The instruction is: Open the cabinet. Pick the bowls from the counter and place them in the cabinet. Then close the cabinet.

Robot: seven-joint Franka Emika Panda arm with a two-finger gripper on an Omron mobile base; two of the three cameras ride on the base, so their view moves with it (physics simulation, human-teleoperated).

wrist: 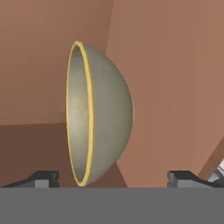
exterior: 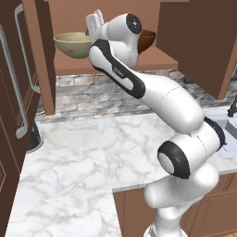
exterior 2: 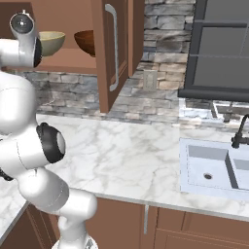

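Both doors of the cabinet (exterior: 44,55) stand open. On its shelf (exterior 2: 63,63) sit the two bowls: the pale beige bowl (exterior: 72,45) on the left and the dark reddish-brown bowl (exterior: 147,39) on the right, partly behind my arm. My gripper (exterior: 90,28) is open just right of the beige bowl's rim. In the hand view the beige bowl (wrist: 98,118) appears turned on its side, resting free above the two spread fingertips (wrist: 43,178), with the gripper (wrist: 114,178) holding nothing. From the right base view the beige bowl (exterior 2: 51,42) and dark bowl (exterior 2: 86,41) sit side by side.
The white marble counter (exterior: 83,152) spreads below the cabinet. The open right door (exterior 2: 114,48) juts out over it. A sink (exterior 2: 214,170) with a dark faucet (exterior 2: 240,131) lies to the right under a black-framed unit (exterior 2: 219,48). A darker tall door (exterior: 11,92) is at left.
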